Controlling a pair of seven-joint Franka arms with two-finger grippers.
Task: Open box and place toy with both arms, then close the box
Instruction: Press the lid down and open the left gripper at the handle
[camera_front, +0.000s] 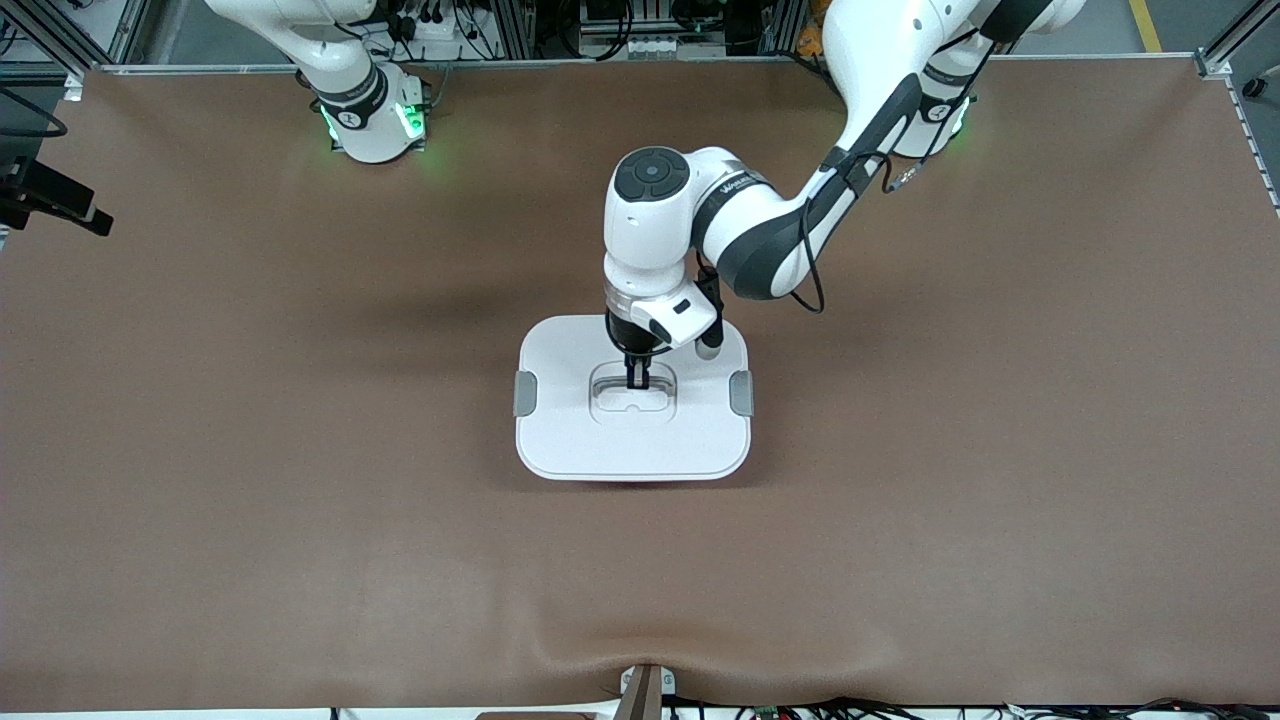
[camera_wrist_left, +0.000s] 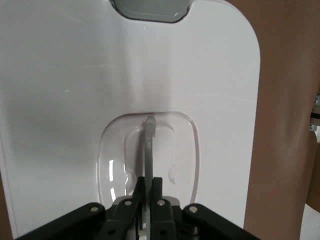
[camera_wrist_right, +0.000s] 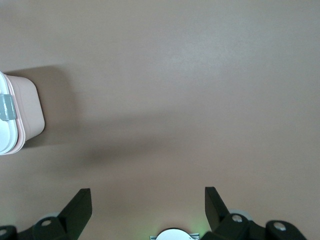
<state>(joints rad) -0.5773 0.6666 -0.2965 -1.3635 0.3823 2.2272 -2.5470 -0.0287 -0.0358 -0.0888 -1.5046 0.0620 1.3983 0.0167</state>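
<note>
Only from the left wrist, fingers (camera_wrist_left: 146, 192) apparently pinch the handle (camera_wrist_left: 149, 145).

text: none legible | left arm (camera_front: 745, 205) wrist band: marking (too blurred to read) | box (camera_front: 633, 400): unlabelled

- My workspace is a wide table covered with a flat brown cloth (camera_front: 300, 450), rumpled slightly at the edge nearest the front camera.
- A small metal bracket (camera_front: 642, 690) sits at the middle of that edge.
- Silver aluminium frame rails (camera_front: 560, 62) run along the edge by my bases, with tangled black cables (camera_front: 420, 25) there.
</note>
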